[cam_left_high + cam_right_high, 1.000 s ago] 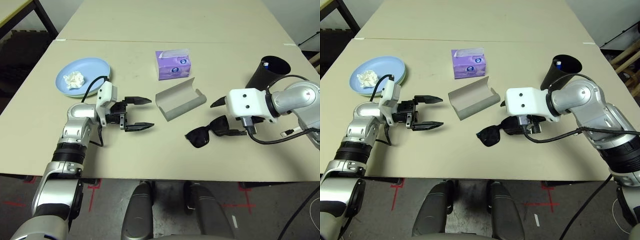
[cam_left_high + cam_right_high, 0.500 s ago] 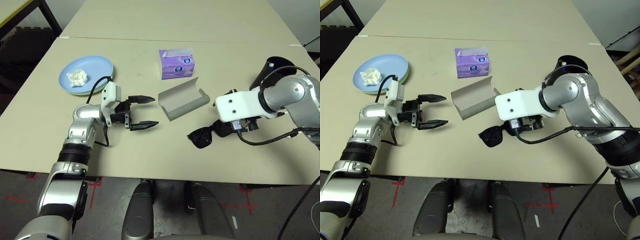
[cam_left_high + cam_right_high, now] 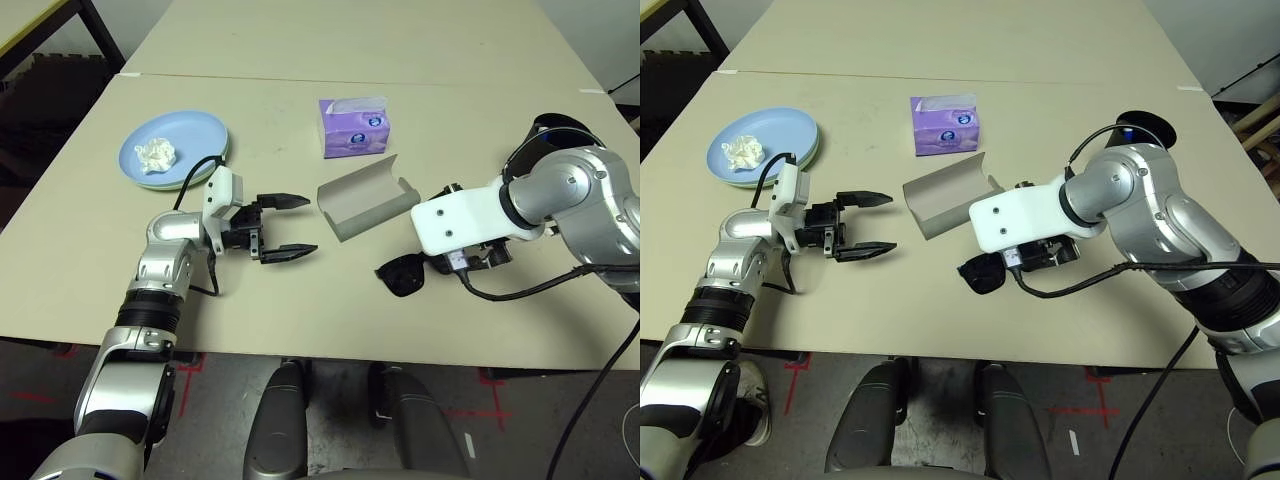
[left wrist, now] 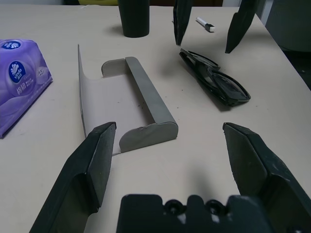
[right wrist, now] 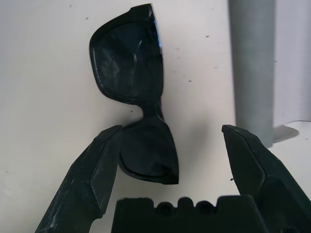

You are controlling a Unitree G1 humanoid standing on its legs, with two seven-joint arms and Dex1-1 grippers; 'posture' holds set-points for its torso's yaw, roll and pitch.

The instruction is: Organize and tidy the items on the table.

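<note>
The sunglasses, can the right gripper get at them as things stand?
Probably yes. The right gripper hangs open right over the black sunglasses, one lens between its fingers, nothing between them. The grey glasses case lies beside, apart.

A crumpled white tissue wad (image 3: 154,154) is seen lying in a light blue plate (image 3: 190,142), which is stacked on a pale green plate (image 3: 222,150) at the tabletop's (image 3: 300,300) far left. A grey oblong glasses case (image 3: 365,196) is laid open near the middle, with folded black sunglasses (image 3: 402,274) flat on the tabletop just beside it to the right. A black cup (image 4: 134,17) is stood upright further right, with a white pen (image 4: 205,24) lying near it.
</note>
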